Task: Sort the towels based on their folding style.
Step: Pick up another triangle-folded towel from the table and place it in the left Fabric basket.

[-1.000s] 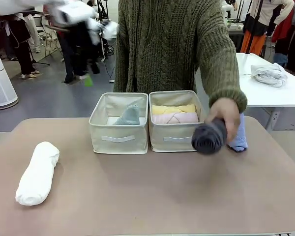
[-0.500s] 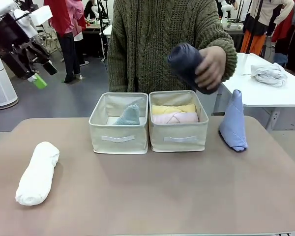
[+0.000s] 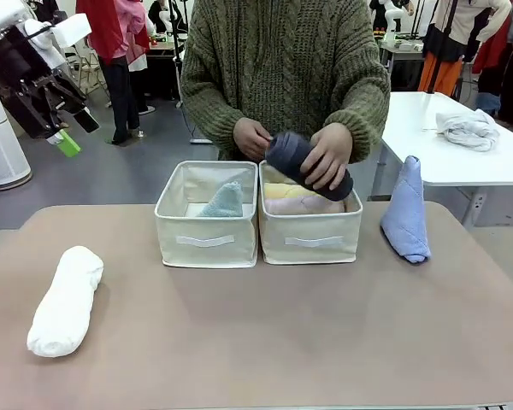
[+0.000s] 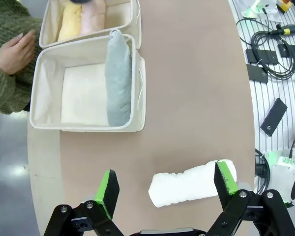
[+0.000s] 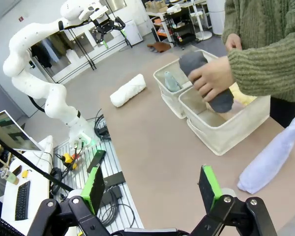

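Across the table, a person's hand (image 3: 327, 155) holds the dark grey roll (image 3: 308, 164) tilted just above the bin on the robot's right (image 3: 310, 243). In that bin the yellow roll (image 3: 278, 190) and the pale pink roll (image 3: 295, 203) lie side by side. The other bin (image 3: 207, 243) holds the mint green cone (image 3: 224, 202), leaning against the wall nearest its neighbour. The light blue cone (image 3: 406, 213) stands on the table (image 3: 265, 342) just right of the bins. The white roll (image 3: 66, 299) lies well apart from them, near the left edge.

Both robot hands are empty. The left gripper (image 3: 79, 132) hangs high over the left side with its jaws spread wide, and its wrist view looks down on the white roll between its fingers. The right gripper (image 5: 151, 188) is just as wide, above the near side of the table.

These are terry towels, so I'd expect them to be light, soft and squashy, with plenty of grip for the pads and nothing to break. The worry is the fold coming undone. The white roll looks best pinched across its middle so the layers stay wrapped. The blue cone looks floppy at the tip, so I'd take it low on its thicker body.
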`<state>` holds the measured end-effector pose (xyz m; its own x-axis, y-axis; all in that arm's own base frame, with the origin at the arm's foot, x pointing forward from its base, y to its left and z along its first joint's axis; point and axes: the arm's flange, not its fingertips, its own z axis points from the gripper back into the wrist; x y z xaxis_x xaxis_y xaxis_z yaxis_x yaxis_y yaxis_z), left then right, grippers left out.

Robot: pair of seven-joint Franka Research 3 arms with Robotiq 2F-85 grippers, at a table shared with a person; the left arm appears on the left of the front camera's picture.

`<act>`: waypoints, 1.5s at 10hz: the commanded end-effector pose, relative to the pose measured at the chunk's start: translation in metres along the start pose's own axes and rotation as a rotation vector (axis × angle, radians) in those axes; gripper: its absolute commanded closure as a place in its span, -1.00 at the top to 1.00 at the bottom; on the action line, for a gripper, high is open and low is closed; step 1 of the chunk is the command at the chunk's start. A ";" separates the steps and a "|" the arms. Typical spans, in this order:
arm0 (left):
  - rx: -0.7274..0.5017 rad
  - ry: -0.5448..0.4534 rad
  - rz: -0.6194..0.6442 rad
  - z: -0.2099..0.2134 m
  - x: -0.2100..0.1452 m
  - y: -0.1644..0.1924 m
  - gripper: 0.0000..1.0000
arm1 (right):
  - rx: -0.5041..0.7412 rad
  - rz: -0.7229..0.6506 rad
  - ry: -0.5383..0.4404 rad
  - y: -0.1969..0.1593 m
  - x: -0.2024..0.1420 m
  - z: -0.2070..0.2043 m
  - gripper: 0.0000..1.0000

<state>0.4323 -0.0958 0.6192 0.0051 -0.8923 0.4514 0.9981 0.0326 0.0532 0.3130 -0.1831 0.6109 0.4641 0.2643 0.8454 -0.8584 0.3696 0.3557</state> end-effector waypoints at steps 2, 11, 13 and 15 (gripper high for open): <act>0.000 0.000 0.000 0.000 0.000 0.000 1.00 | 0.007 0.009 -0.004 0.001 0.000 0.000 1.00; 0.060 -0.661 0.107 0.106 -0.236 0.038 1.00 | 0.007 0.009 -0.004 0.001 0.000 0.000 1.00; 0.127 -0.691 0.098 0.126 -0.269 0.025 1.00 | 0.007 0.009 -0.004 0.001 0.000 0.000 1.00; 0.175 -0.684 0.104 0.146 -0.298 0.013 1.00 | 0.007 0.009 -0.004 0.001 0.000 0.000 1.00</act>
<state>0.4335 0.2243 0.6110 0.0388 -0.4091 0.9116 0.9717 0.2280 0.0610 0.3128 -0.1832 0.6109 0.4643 0.2642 0.8453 -0.8583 0.3698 0.3558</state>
